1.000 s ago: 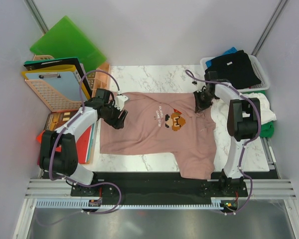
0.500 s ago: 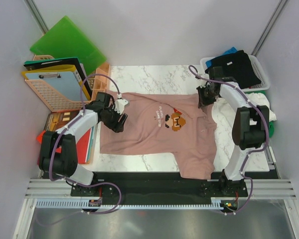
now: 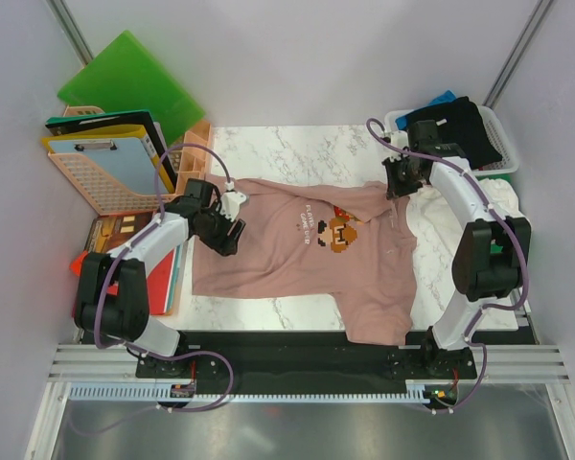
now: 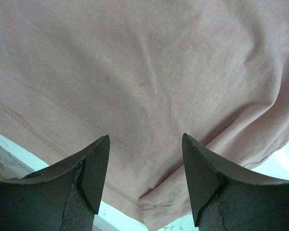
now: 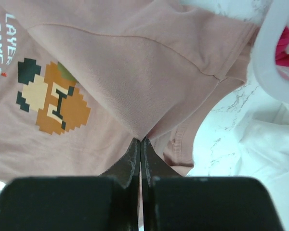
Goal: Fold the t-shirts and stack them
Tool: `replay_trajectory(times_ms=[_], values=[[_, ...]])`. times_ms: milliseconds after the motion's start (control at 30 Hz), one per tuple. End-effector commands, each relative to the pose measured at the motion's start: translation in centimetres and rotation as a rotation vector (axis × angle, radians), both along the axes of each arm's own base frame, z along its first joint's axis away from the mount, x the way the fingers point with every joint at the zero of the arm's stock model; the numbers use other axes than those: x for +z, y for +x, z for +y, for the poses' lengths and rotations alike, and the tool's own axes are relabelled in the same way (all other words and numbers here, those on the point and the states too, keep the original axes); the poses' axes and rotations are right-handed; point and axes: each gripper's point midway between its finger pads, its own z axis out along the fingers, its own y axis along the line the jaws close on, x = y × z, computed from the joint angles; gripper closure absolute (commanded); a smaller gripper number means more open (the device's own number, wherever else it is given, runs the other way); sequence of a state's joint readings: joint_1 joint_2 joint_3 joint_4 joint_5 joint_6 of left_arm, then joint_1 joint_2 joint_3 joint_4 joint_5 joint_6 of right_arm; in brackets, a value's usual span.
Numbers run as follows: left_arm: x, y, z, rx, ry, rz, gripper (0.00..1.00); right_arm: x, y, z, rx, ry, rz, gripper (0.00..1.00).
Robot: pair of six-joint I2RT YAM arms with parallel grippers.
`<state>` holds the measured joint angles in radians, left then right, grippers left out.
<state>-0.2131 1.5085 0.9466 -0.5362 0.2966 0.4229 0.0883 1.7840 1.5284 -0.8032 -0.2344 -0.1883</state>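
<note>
The dusty pink t-shirt (image 3: pixel 307 254) is laid out on the marble table top (image 3: pixel 297 144) between the two grippers. Its pixel chest print (image 3: pixel 341 232) lies just to the left of the right gripper and a little nearer the arm bases.

The right gripper (image 5: pixel 140 143) is seen with its jaws pressed together on a pinch of the pink cloth at the shirt's far right corner. In the right wrist view a raised ridge of fabric is drawn up to the fingertips, and a stitched seam runs just beyond them. The print is seen to the left of the closed fingers. To their right, bare marble, a white cloth (image 5: pixel 253 154) and the rim of a white basket (image 5: pixel 272 67) are shown.

The left gripper (image 4: pixel 145 138) is held with its jaws apart over the shirt's left edge, and nothing is gripped between them. Pink cloth fills the space beyond and between the fingers (image 4: pixel 94 168). The stitched hem is seen crossing under them, with pale table showing at either side below. Whether the fingertips touch the cloth cannot be told.

In the top view the white basket stands just beyond and to the right of the right gripper, with a black t-shirt (image 3: pixel 455 129) piled in it and a blue one (image 3: pixel 444 98) showing behind. A green folder (image 3: pixel 125 81) and peach trays (image 3: pixel 96 182) are placed beyond and to the left of the left gripper.
</note>
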Motion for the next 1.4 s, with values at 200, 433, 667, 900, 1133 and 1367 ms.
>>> replay_trajectory(times_ms=[200,433,667,900,1133,1367], values=[[0.6,-0.6,0.7,-0.008,0.034,-0.065,0.32,0.9,3.5,-1.6,-0.063,-0.090,-0.092,1.00],[0.4,-0.7,0.7,-0.013,0.035,-0.064,0.32,-1.8,2.6,-3.3,-0.092,-0.175,-0.028,1.00],[0.2,-0.5,1.1,-0.019,0.062,-0.073,0.32,-3.3,-1.6,-2.6,-0.048,-0.139,0.081,1.00],[-0.1,-0.6,0.6,-0.025,0.044,-0.058,0.31,-2.5,-2.5,-3.9,-0.067,-0.172,0.106,1.00],[-0.4,-1.0,1.0,-0.029,0.063,-0.059,0.32,-2.8,-2.6,-5.8,-0.094,-0.219,0.119,1.00],[-0.2,-0.8,0.9,-0.029,0.061,-0.064,0.31,-4.2,-4.0,-5.5,-0.056,-0.189,0.168,0.28]])
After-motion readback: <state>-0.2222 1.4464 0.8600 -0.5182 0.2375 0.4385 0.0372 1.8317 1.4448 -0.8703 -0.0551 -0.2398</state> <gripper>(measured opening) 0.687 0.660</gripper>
